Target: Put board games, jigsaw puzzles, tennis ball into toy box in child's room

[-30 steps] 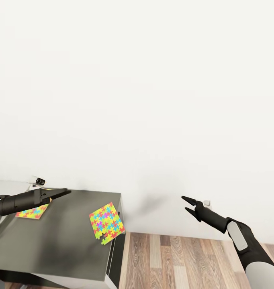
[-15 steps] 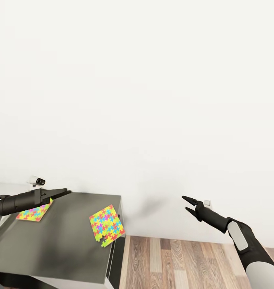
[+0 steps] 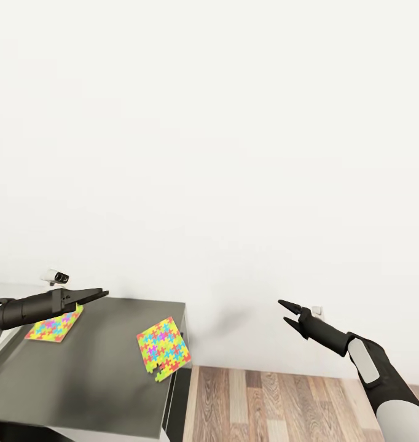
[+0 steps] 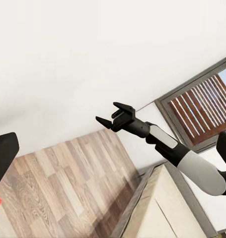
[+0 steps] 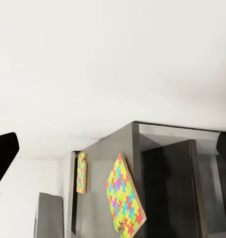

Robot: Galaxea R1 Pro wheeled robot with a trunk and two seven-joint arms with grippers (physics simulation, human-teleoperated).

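Two jigsaw puzzles lie on the dark-grey wing of the table [image 3: 99, 374]. One puzzle [image 3: 53, 324] lies flat near the back left. The other puzzle [image 3: 163, 348] sits at the right edge, its corner hanging over. My left gripper [image 3: 105, 294] hovers between the head camera and the back-left puzzle, open and empty. My right gripper [image 3: 284, 311] is held open in the air to the right of the table, over the floor, holding nothing. The right wrist view looks toward both puzzles [image 5: 123, 196] [image 5: 82, 172] on the table [image 5: 100, 163]. The left wrist view shows the right gripper [image 4: 107, 113] with its fingers spread.
A small white camera-like object [image 3: 57, 277] sits by my left gripper. A white wall fills the space ahead. Wood-plank floor [image 3: 277, 405] runs to the right of the table. A slatted window [image 4: 202, 106] shows past the right arm.
The whole head view has shifted a little, so the table, puzzles and floor sit lower in the picture. Both arms hold the same pose, and neither gripper's state has changed.
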